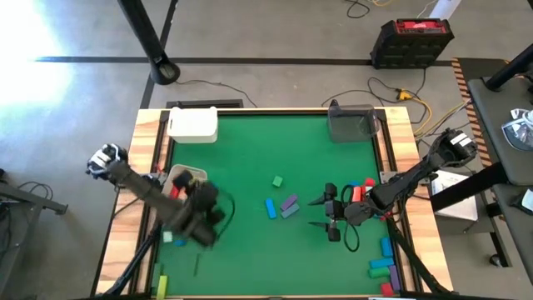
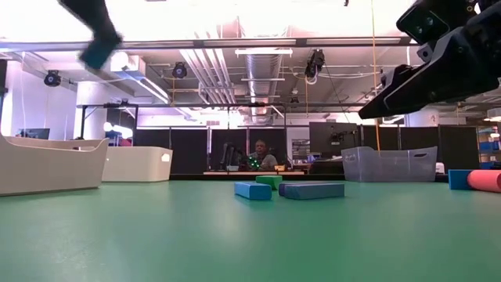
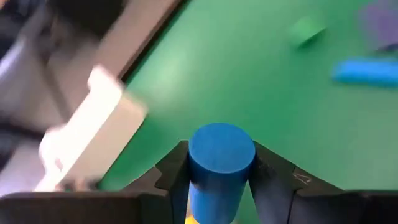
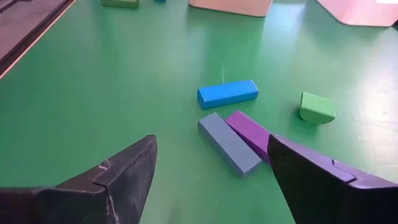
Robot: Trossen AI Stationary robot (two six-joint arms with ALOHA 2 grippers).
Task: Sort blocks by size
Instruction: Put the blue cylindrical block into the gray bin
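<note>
The left pincer [image 3: 219, 186], near the counter's left edge, grips a blue cylinder [image 3: 221, 163] that could slip free. The right pincer [image 4: 211, 168] gapes empty by mid-counter blocks [image 4: 227, 93].

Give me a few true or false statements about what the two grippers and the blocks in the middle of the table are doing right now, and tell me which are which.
1. The left gripper is shut on a blue cylinder block. True.
2. The right gripper is holding the purple block. False: its fingers are open and empty, and the purple block lies on the mat.
3. The purple block lies side by side with a grey-blue block. True.
4. The green block sits inside the white tray. False: it lies on the green mat near the bars.
5. A blue bar lies on the mat near the purple block. True.
</note>
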